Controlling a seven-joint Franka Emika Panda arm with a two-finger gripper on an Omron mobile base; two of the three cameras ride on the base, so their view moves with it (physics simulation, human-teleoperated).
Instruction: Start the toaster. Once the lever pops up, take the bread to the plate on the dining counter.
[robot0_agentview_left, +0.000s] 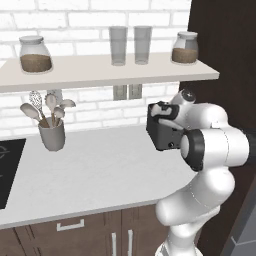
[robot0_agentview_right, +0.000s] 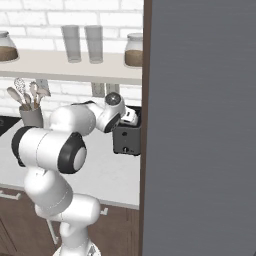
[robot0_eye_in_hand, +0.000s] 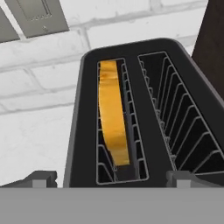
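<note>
The dark grey toaster (robot0_agentview_left: 161, 136) (robot0_agentview_right: 126, 139) stands at the right end of the pale worktop, against a dark wood panel. From the hand view I look down into the toaster (robot0_eye_in_hand: 78, 131). The bread (robot0_eye_in_hand: 113, 118) stands on edge in the left slot, golden crust up, and the right slot is empty. My gripper (robot0_eye_in_hand: 113, 178) hangs open just above the toaster top, its fingertips (robot0_eye_in_hand: 40, 177) spread wider than the two slots and touching nothing. The hand (robot0_agentview_left: 162, 111) (robot0_agentview_right: 130, 118) sits right over the toaster. I cannot make out the lever. The plate and the dining counter are out of view.
A grey utensil holder (robot0_agentview_left: 52, 135) stands at the back left, beside a black cooktop (robot0_agentview_left: 7, 170). The shelf (robot0_agentview_left: 100, 72) above carries jars and two glasses. Wall outlets (robot0_eye_in_hand: 37, 15) sit behind the toaster. A tall grey panel (robot0_agentview_right: 200, 125) closes off the right side.
</note>
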